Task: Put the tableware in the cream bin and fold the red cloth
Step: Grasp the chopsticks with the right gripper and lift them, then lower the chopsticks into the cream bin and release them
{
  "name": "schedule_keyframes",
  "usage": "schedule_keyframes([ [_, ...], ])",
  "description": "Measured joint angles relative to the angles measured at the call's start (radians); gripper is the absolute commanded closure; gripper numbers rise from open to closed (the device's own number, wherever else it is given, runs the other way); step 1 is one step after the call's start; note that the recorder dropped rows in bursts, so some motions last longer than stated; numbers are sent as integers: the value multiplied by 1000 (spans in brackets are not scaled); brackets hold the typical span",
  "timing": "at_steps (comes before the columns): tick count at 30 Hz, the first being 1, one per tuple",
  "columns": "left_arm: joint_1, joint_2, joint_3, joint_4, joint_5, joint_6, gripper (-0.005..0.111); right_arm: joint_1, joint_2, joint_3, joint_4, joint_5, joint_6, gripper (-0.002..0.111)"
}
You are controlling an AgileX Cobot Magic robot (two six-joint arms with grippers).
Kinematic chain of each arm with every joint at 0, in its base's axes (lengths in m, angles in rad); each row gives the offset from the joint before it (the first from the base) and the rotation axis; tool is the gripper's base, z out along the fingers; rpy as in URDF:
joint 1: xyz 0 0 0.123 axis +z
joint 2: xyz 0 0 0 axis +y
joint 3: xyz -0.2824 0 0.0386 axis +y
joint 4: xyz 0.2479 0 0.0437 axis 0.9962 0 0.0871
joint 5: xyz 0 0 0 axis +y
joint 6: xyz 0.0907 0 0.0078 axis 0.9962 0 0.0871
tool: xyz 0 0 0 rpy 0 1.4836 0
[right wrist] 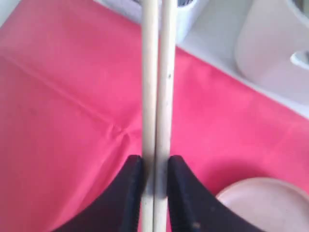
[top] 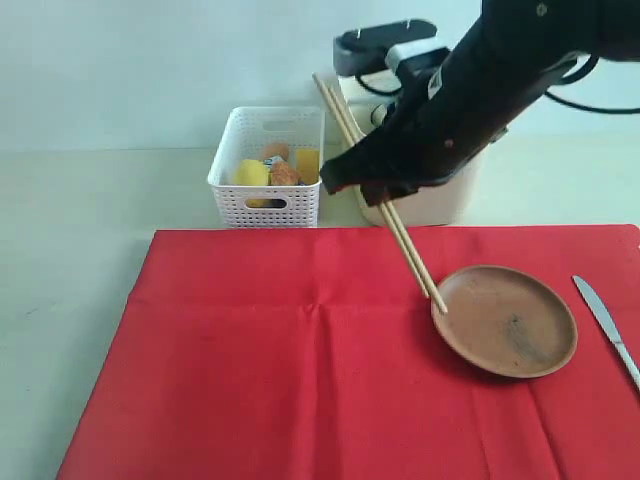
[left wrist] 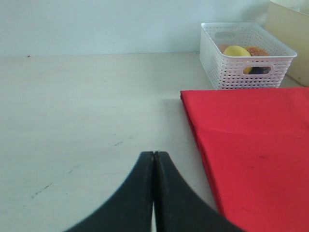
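Note:
My right gripper [top: 377, 190] [right wrist: 155, 162] is shut on the pair of wooden chopsticks [top: 400, 240] [right wrist: 155, 72] and holds them slanted above the red cloth [top: 300, 350] [right wrist: 63, 106]. Their lower tips reach the rim of the round brown plate [top: 508, 322] [right wrist: 268, 203], which lies on the cloth at the right. A silver knife [top: 606, 325] lies on the cloth's far right. The cream bin [top: 440, 205] [left wrist: 291, 41] stands behind the cloth, mostly hidden by my right arm. My left gripper [left wrist: 153, 155] is shut and empty over bare table left of the cloth [left wrist: 251, 145].
A white perforated basket [top: 268, 165] [left wrist: 246, 58] holding food stands behind the cloth, left of the cream bin. A black-and-white device [top: 385, 45] is part of my right arm. Pale table [top: 70, 230] surrounds the cloth on the left.

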Motion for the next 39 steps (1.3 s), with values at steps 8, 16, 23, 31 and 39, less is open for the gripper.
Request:
schedule_keyframes([
  [8, 0, 0, 0, 0, 0, 0, 107, -142, 12, -196, 27, 2, -106, 108],
  [16, 0, 0, 0, 0, 0, 0, 107, -292, 191, -506, 198, -4, -288, 108],
  [23, 0, 0, 0, 0, 0, 0, 107, -346, 448, -737, 302, -57, -405, 108],
  [31, 0, 0, 0, 0, 0, 0, 107, -350, 623, -801, 331, -104, -516, 108],
  [39, 0, 0, 0, 0, 0, 0, 107, -350, 691, -804, 333, -72, -560, 61],
])
